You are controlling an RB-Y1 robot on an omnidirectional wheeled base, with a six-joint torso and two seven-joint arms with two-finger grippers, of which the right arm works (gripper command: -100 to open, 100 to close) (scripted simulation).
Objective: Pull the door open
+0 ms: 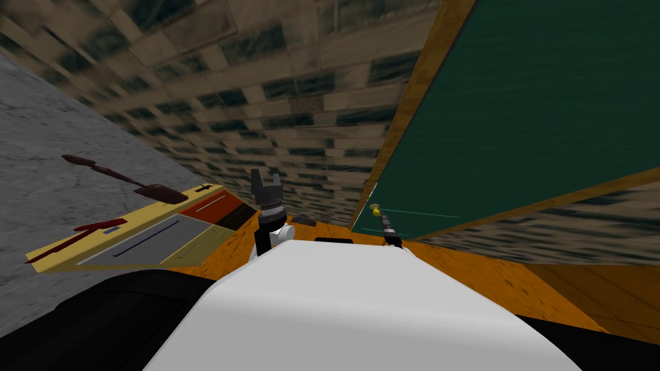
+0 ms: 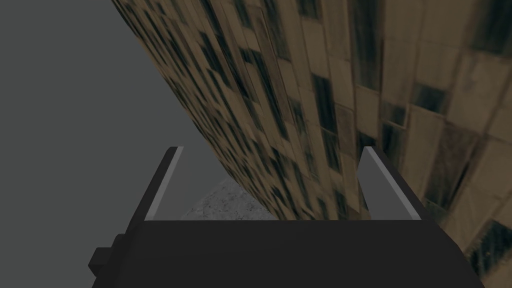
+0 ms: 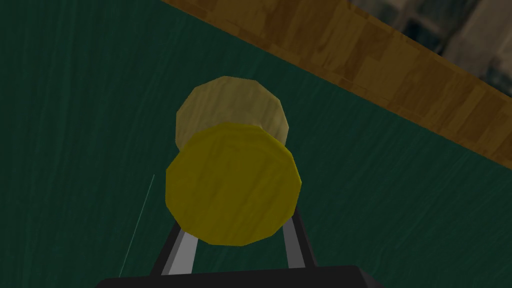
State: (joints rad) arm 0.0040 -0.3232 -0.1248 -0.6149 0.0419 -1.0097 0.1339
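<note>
Pinching the yellow knob (image 3: 233, 182) with the right end effector (image 3: 238, 235), blades pressed to its two sides, or so it looks with the tips hidden behind it. Mounted on the dark green door (image 3: 75, 100), near the wooden frame (image 3: 350, 60). Over on the other side, holding the left end effector (image 2: 271, 150) raised before the tiled wall (image 1: 258, 96), blades spread wide.

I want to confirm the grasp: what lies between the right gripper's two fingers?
The yellow door knob of the green door; the right wrist view shows the right gripper shut on it.
</note>
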